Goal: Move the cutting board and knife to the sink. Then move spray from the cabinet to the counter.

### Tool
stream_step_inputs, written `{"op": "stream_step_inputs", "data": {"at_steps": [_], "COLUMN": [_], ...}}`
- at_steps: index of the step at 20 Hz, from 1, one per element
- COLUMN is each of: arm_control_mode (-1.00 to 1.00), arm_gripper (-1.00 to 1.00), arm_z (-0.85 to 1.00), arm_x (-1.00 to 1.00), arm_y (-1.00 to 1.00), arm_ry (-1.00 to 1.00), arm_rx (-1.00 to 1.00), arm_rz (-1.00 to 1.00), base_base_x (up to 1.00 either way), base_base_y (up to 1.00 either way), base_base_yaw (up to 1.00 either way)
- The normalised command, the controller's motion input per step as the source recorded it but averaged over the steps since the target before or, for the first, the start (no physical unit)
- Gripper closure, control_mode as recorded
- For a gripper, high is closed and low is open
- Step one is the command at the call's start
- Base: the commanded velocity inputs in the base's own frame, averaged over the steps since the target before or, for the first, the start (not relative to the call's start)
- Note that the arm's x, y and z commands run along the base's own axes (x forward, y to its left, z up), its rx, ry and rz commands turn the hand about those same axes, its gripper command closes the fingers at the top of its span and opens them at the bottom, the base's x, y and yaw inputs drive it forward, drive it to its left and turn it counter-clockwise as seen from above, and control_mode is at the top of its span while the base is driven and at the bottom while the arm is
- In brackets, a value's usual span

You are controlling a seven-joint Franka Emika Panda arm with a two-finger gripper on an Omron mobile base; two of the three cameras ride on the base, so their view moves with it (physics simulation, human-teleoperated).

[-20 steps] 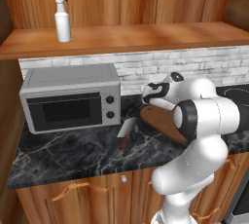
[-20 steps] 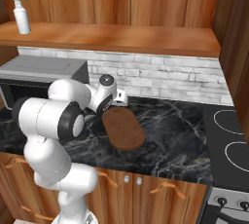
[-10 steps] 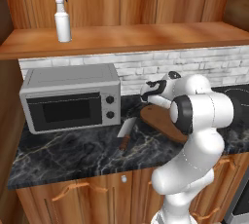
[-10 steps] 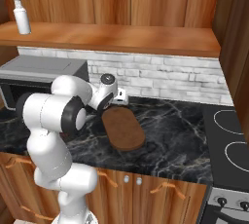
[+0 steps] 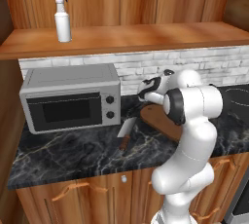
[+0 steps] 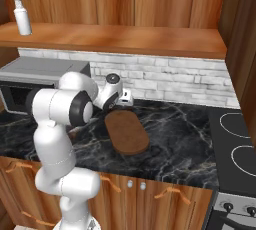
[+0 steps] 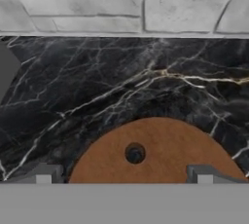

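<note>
Elongated brown wooden cutting board (image 6: 126,131) with rounded ends lies flat on the black marble-look counter (image 6: 185,144) with pale veins, between the grey microwave (image 5: 73,102) and the black stovetop (image 6: 235,146) with ring marks. In the hand view the board's rounded far end (image 7: 155,152) with its small hole sits between the two fingertips (image 7: 43,175), counter and white brick backsplash (image 7: 121,4) beyond it.

Two-finger gripper (image 6: 121,103) of the white arm hangs over the board's far end, near the backsplash. Jaws spread wide, nothing between them; board's end looks just below the tips, contact not clear from these angles.

Small kitchen knife (image 5: 127,133) with silvery blade and reddish-brown handle lies on the counter just left of the board in the left base view, in front of the microwave's right end, handle toward the counter's front edge. In the right base view it's mostly hidden behind the arm.

Small white plastic spray bottle (image 5: 62,15) with grey-blue trigger nozzle stands upright at the left end of the open warm-brown wooden shelf cabinet (image 5: 146,35), above the microwave, well apart from the gripper.

Brown wooden cupboards (image 6: 165,194) with curved handles under the counter.
</note>
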Motion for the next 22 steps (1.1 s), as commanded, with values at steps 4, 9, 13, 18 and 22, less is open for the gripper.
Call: {"op": "stream_step_inputs", "data": {"at_steps": [4,9,13,18,22], "arm_control_mode": [-1.0,-1.0,-1.0,-1.0,-1.0], "arm_gripper": [-1.0,-1.0,-1.0,-1.0,-1.0], "arm_z": [-0.15,-0.17,-0.19,-0.19,-0.23], "arm_x": [0.31,0.23,0.22,0.24,0.23], "arm_y": [0.0,0.0,0.0,0.0,0.0], "arm_ry": [0.0,0.0,0.0,0.0,0.0], "arm_rx": [0.0,-0.01,0.0,0.0,-0.01], "arm_rz": [0.01,0.02,0.02,0.03,0.04], "base_base_x": [0.0,0.0,0.0,0.0,0.0], "base_base_y": [0.0,0.0,0.0,0.0,0.0], "base_base_yaw": [0.0,0.0,0.0,0.0,0.0]}}
